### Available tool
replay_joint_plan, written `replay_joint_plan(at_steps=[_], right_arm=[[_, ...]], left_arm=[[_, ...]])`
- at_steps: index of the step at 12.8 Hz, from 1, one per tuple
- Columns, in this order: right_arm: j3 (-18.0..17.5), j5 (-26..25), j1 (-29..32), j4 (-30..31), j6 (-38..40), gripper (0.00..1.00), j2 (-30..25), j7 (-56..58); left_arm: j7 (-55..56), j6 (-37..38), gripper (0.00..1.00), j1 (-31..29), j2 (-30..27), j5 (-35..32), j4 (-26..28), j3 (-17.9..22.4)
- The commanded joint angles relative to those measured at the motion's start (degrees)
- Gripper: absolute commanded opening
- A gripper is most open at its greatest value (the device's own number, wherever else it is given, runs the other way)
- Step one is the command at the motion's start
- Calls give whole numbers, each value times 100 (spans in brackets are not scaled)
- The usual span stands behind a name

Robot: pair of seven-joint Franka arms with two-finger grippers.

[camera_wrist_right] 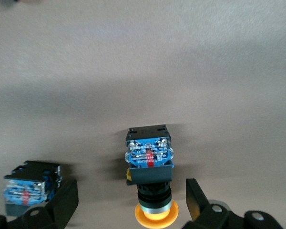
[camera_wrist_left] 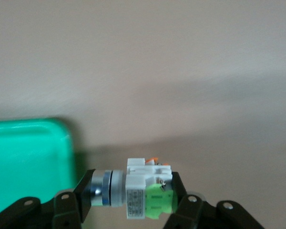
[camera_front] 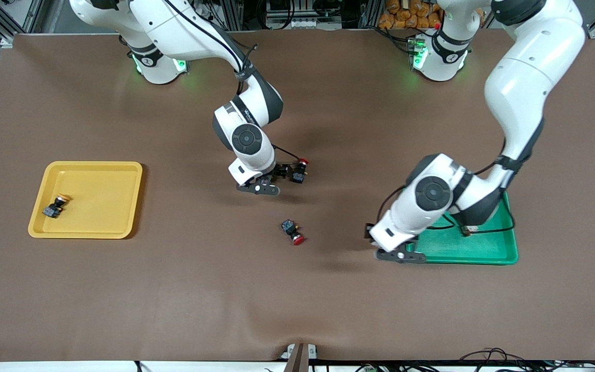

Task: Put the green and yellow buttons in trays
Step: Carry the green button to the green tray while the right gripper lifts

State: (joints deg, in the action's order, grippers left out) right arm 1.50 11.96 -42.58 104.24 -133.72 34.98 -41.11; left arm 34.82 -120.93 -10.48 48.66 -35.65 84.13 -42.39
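Left gripper (camera_wrist_left: 128, 200) pinching whitish-silver push-button switch with green back (camera_wrist_left: 133, 188), hovering just beside rim of green plastic tray (camera_front: 483, 253) toward left arm's edge of desk, apparently lining up drop.

Right gripper (camera_wrist_right: 128, 200) mid-desk, fingers spread around black-bodied switch with orange-yellow cap (camera_wrist_right: 150, 179), not yet closed; black red-capped switch (camera_wrist_right: 31, 186) beside.

Yellow plastic tray (camera_front: 96, 173) near right arm's edge already holds black orange-capped switch (camera_front: 56, 205).

Another red-capped switch (camera_front: 292, 231) left loose, nearer front camera.

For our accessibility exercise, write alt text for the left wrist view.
The left tool is shut on a whitish-silver push-button switch with a light-green part, held above the brown table beside the corner of the green tray.
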Motion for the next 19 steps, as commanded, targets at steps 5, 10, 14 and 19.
replay_joint_plan(at_steps=[5,10,14,19], right_arm=[[184,-273,-145,-26,-198,56,149,-152],[376,-282,-57,-35,-85,8,-165,-99],[1403,-317,-31,-35,757,9,-1097,592],[2591,-308,687,-26,1777,12,-1398,3051]], left_arm=[[-72,1116,25,-1394,-261,-127,647,-560],[-116,940,70,-1448,-155,-188,648,-516],[-125,940,100,-1562,-190,-188,613,-516],[-204,1036,100,-1598,-645,-188,569,-613]])
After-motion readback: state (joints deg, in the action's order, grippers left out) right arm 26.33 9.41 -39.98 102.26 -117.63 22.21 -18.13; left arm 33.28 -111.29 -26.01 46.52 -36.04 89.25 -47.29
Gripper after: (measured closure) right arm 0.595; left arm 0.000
